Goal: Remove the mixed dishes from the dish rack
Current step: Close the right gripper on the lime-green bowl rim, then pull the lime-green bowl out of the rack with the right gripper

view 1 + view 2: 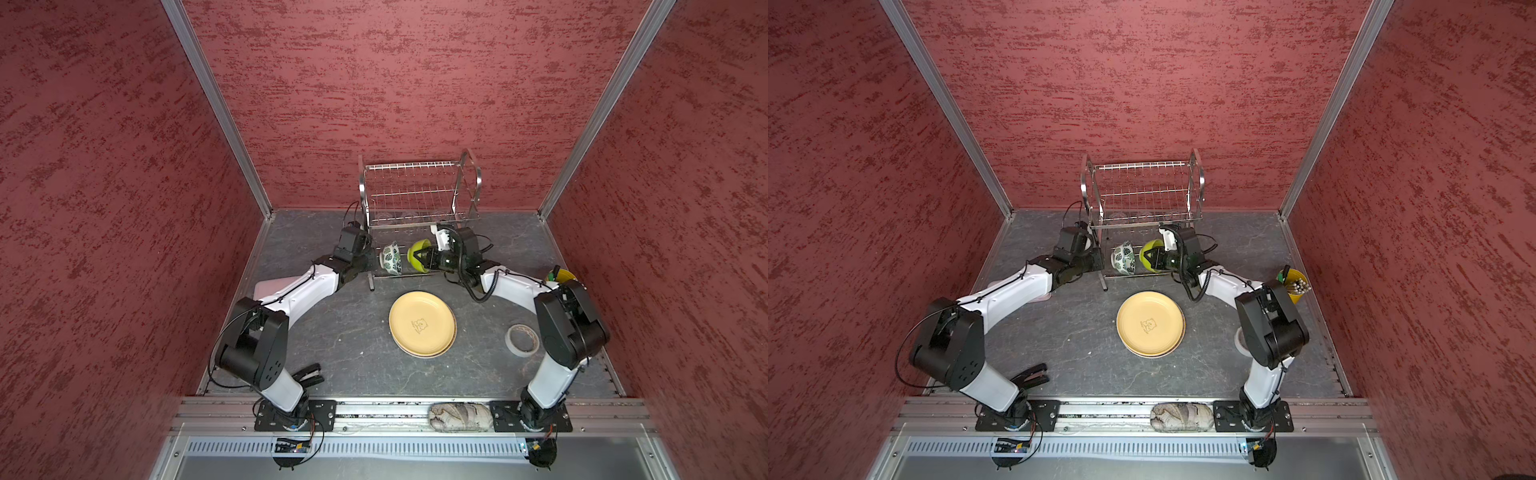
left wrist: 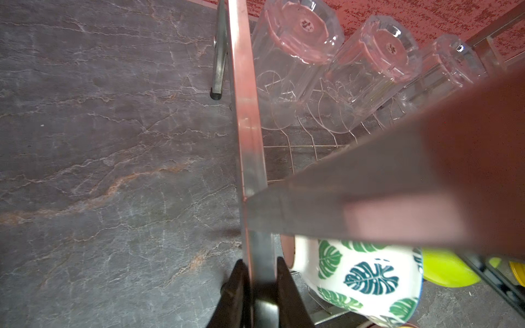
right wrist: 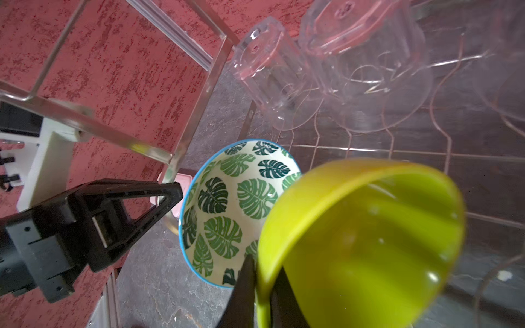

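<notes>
The left pincer (image 2: 261, 262) clamped a side bar of the dish rack (image 2: 250, 159); the right pincer (image 3: 264, 267) pinched the lime-green bowl (image 3: 369, 241) rim. Marks on the tumblers (image 2: 298, 56) were unreadable.

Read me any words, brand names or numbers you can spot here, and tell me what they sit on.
No text here can be read.
Small dark mark on the bases of two clear tumblers: too small and blurred to read.
The tan-yellow plate: only a bear drawing, no words.
</notes>
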Robot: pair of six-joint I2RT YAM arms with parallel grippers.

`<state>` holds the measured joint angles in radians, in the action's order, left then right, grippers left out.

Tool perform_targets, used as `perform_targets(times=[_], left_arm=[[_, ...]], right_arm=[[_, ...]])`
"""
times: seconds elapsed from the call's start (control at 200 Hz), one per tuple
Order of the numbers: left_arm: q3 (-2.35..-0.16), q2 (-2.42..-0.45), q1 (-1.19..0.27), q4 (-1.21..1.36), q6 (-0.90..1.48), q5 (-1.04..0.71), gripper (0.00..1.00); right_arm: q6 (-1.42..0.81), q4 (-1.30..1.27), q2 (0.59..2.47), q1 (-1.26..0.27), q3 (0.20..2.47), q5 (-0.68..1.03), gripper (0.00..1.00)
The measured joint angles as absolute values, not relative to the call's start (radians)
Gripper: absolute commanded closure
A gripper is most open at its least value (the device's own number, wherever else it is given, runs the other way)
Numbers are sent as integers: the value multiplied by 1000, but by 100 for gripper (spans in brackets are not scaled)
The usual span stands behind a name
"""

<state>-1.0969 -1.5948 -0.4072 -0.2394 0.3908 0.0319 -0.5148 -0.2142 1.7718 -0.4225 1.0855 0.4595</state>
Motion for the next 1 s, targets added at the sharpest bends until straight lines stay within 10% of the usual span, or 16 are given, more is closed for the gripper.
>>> perform_targets(times=[0.997], left_arm=[[-1098, -1595, -407, -240, 388, 31, 80]], right_arm=[[-582, -233, 1739, -415, 1066, 516, 100]])
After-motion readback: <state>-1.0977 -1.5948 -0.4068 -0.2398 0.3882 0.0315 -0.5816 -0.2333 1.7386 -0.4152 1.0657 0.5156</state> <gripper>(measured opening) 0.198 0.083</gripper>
